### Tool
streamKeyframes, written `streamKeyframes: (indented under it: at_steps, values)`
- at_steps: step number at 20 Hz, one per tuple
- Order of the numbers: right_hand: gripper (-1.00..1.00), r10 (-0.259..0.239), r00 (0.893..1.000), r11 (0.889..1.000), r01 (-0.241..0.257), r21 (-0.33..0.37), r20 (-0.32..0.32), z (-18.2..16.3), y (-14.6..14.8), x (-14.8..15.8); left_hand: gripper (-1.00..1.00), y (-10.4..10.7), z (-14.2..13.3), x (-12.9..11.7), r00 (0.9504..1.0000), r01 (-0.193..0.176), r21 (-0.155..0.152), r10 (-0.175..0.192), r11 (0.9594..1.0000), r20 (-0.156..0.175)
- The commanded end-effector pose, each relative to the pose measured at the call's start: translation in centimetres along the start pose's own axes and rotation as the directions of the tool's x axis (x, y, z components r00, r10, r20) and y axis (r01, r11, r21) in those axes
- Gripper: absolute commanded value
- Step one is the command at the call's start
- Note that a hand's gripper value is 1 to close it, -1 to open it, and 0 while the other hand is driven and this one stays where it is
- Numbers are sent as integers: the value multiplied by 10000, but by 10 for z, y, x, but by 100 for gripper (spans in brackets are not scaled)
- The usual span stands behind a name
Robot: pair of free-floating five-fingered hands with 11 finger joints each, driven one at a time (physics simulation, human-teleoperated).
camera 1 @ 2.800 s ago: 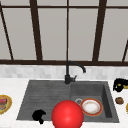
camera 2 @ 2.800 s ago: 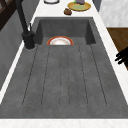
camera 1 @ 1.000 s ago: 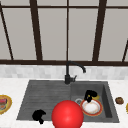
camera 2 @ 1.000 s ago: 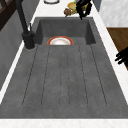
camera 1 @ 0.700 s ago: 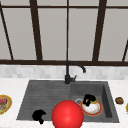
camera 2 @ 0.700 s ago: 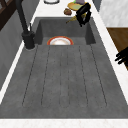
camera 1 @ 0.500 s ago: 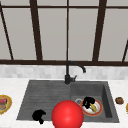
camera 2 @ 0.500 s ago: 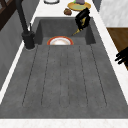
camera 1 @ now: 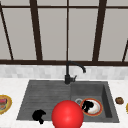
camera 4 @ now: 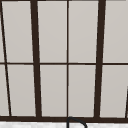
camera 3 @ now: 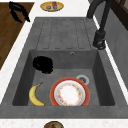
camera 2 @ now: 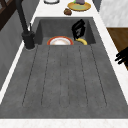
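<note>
Yellow banana [camera 3: 35,95] just below the right hand [camera 3: 43,64], its grip unclear.

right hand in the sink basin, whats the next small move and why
Probably lower a little toward the banana. The right hand hangs in the basin, above the floor, with the banana lying nearest it beside the plate. It holds nothing, so closing that gap seems the sensible step. The left hand hangs by the sink's front edge.
</note>
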Motion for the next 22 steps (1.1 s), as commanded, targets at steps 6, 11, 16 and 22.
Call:
streamKeyframes:
  at_steps: [6, 11, 16, 22]
  values:
    - [-100, 162, 9990, 9855, -230, -1683, -412, -5, 27, -13, 0, 0, 0, 0, 10000, 0, 0, 0, 10000, 0]
    - [-100, 1404, 9862, 9684, -1553, -1953, -881, 7, 26, -3, 0, 0, 0, 0, 10000, 0, 0, 0, 10000, 0]
    - [-100, 1129, 9911, 9804, -1227, -1542, -708, 8, 27, -6, 0, 0, 0, 0, 10000, 0, 0, 0, 10000, 0]
    - [-100, 2173, 9754, 9547, -2205, -1999, -379, 33, 2, -5, 0, 0, 0, 0, 10000, 0, 0, 0, 10000, 0]
